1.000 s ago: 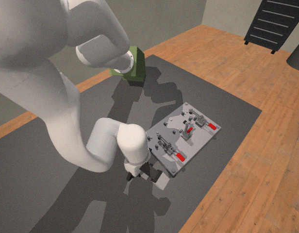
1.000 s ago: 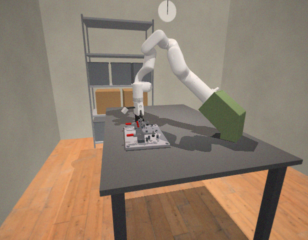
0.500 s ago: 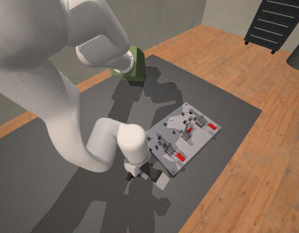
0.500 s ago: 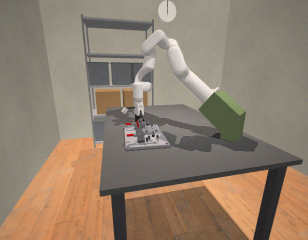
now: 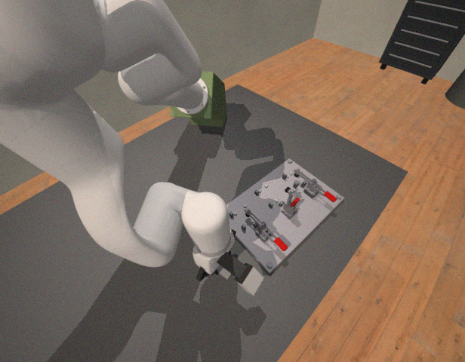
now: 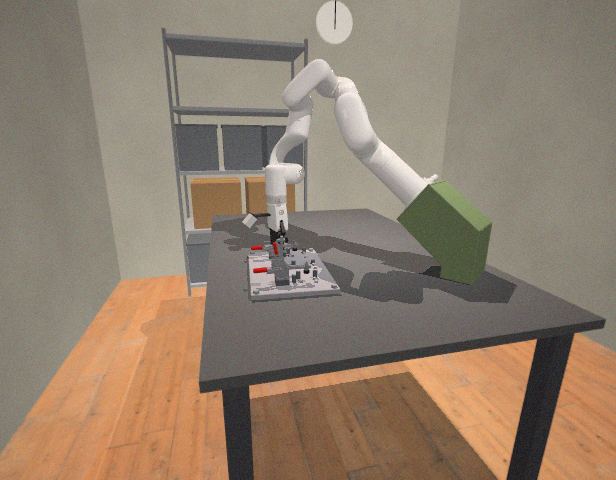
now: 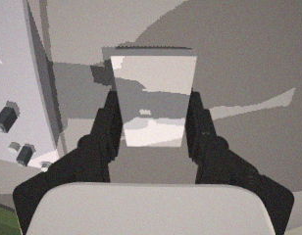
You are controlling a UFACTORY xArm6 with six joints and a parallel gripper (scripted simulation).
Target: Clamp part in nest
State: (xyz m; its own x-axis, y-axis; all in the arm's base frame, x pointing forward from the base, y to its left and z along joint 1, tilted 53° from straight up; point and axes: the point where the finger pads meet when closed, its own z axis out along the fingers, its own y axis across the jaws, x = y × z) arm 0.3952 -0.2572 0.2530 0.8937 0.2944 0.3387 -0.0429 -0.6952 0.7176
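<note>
The part, a light grey rectangular block (image 7: 153,75), lies between the fingers of my gripper (image 7: 153,105) (image 6: 277,239), which is shut on its long sides. It is beside the fixture plate (image 5: 303,226) (image 6: 298,289) (image 7: 14,54); whether it touches the table cannot be told. The near clamp's red handle (image 5: 280,243) and the far clamp's red handle (image 5: 330,195) lie low, with their bars down. The middle clamp's red handle (image 5: 295,202) (image 6: 275,248) stands up and its bar is raised. The arm hides most of the fingers in the top view.
Small dark blocks (image 7: 6,117) and light pads (image 7: 14,146) stand on the plate, left in the wrist view. The white square of the wrist camera mount (image 5: 252,280) (image 6: 249,220) sticks out beside the gripper. The green base (image 5: 215,101) (image 6: 453,232) stands on the dark table (image 5: 365,175).
</note>
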